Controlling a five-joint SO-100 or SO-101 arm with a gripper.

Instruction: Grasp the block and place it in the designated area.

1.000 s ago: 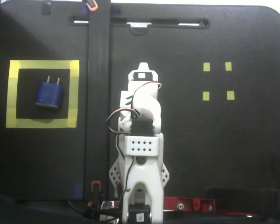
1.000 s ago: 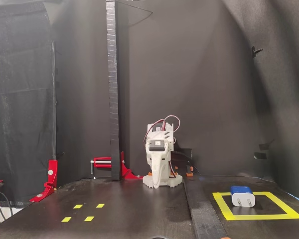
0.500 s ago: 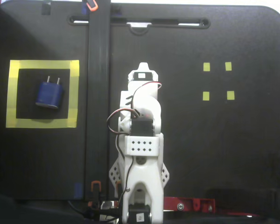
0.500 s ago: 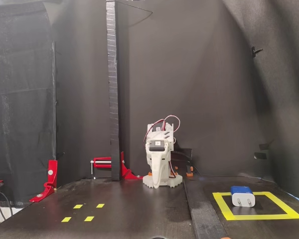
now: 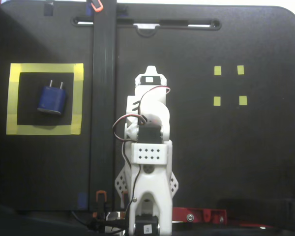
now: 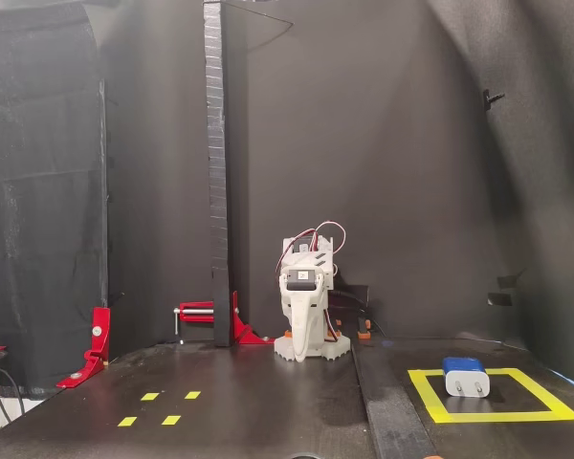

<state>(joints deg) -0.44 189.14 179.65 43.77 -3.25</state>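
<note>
A: Both fixed views show the arm folded over its base, the end effector [image 5: 148, 73] tucked down near the middle of the tabletop [image 5: 211, 162]. Its fingers look drawn together, but neither camera shows a gap clearly, so its opening cannot be told. It holds and touches nothing.

B: And the blue plug adapter [image 5: 52, 99]?

A: It lies inside the yellow tape square [image 5: 44, 129], on the black interior, prongs pointing toward the far edge in a fixed view from above. From the front it sits at [image 6: 466, 377], well apart from the arm.

B: What stands between them?

A: A black flat bar [image 6: 216, 172], which crosses the tabletop between arm and square. Four small yellow tape marks [image 5: 229, 85] lie on the other side, with bare dark surface around them. Red clamps [image 6: 209, 316] sit near an upright post's foot.
</note>
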